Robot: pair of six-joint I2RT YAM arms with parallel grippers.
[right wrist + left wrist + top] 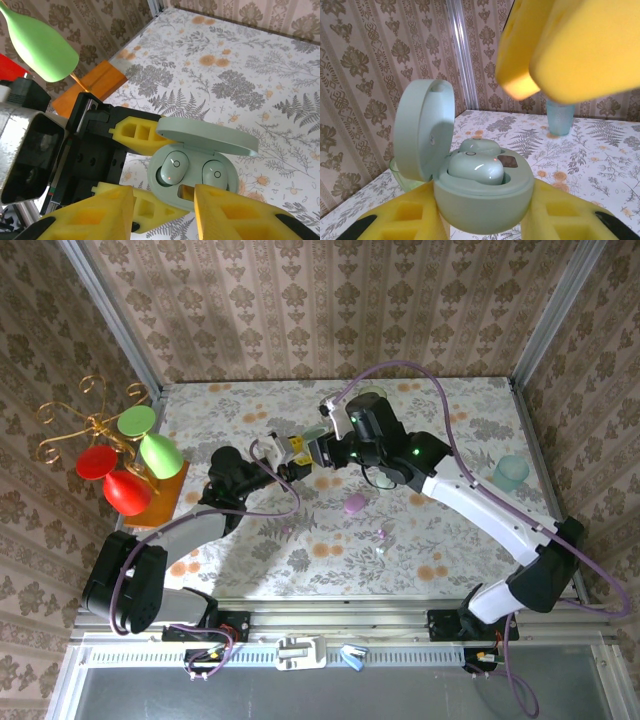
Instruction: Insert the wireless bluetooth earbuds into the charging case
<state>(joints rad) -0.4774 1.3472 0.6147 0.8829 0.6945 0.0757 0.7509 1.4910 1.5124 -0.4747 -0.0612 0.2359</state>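
Left gripper [485, 212]: yellow blocky fingers [405, 220] pinch mint-green pebble-shaped plastic charging case [487, 200] by both flanks. Case underside hidden between them. Hinged lid [424, 131] stands open, upright beside one finger. Two glossy mint plastic earbuds [172, 167] sit side by side in case wells. Small ring mark on each face, red dot on one. Right gripper [162, 195]: jaws spread, gripping nothing, just above case. Past both jaws, translucent teal cup [559, 117]. On table beneath right gripper, pink-purple pebble [355, 503], too small to make out.
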